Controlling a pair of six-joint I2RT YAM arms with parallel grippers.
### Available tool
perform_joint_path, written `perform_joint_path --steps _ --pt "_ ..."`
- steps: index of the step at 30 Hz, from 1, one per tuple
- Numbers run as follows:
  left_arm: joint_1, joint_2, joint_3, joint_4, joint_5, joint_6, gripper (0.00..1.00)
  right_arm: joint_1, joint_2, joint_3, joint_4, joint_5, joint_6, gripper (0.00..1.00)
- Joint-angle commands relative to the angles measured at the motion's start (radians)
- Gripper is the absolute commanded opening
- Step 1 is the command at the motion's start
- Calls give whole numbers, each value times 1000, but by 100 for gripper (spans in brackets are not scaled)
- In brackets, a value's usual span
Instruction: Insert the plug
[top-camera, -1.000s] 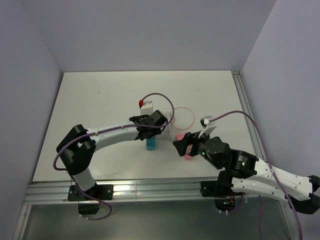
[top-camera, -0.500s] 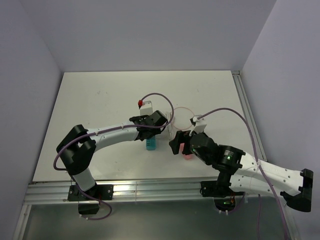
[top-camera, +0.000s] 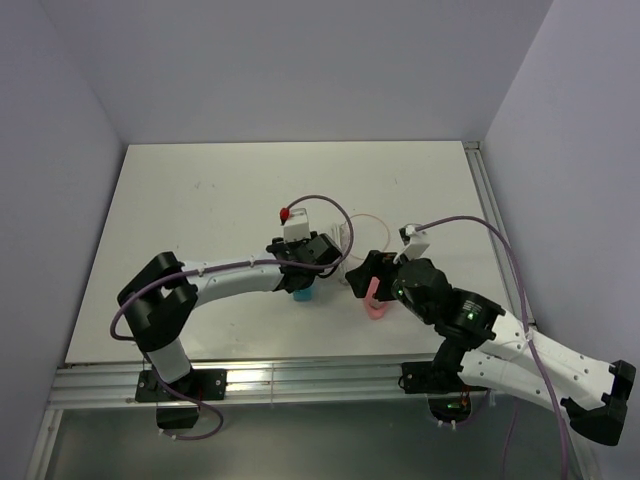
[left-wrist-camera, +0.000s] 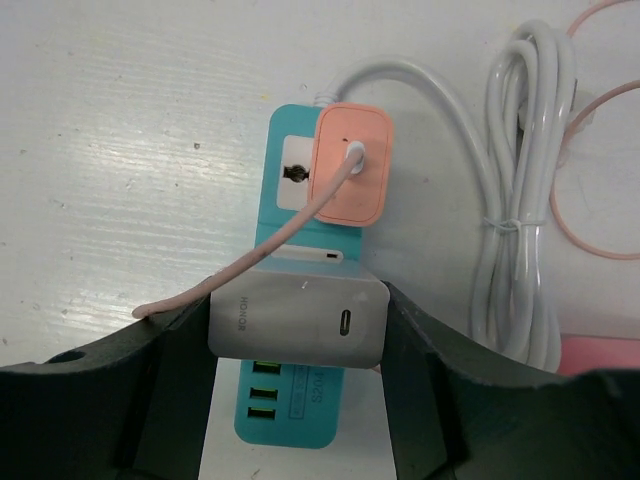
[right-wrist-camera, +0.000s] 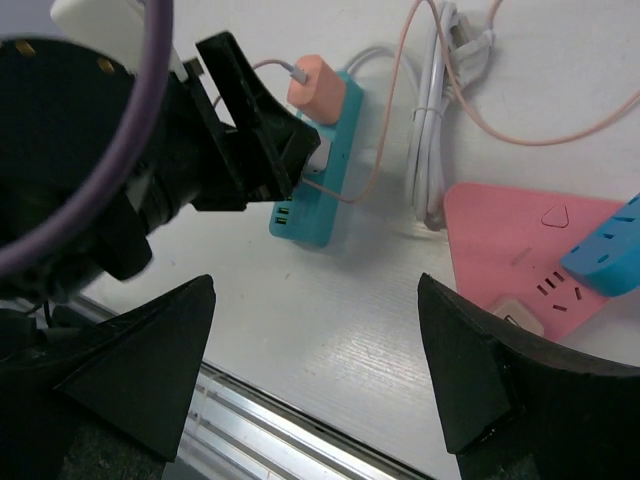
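Left wrist view has the left fingers clamped on either side of the grey charger, held directly over the teal power strip just below the pink charger already seated there. Whether its prongs have entered, I cannot tell. Against a second ago, the top view shows the left wrist turned and shifted in over the teal strip, while the right arm has drawn off the pink power strip, leaving it bare on the surface. The right fingers are spread wide and empty. Judging by this, alignment is done and the downward press is what remains
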Motion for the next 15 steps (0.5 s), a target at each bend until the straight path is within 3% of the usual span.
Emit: perform_joint_path --steps 1,5,15 --pt "-58 80 -20 -130 -41 -39 0 -37 -39 -17 38 -26 -14 89" --pt "-113 155 11 -204 -123 -107 0 -71 -47 -19 21 -40 -18 89" --pt "-123 128 -156 -17 -37 -47 0 -82 -78 -26 7 -43 -21 89"
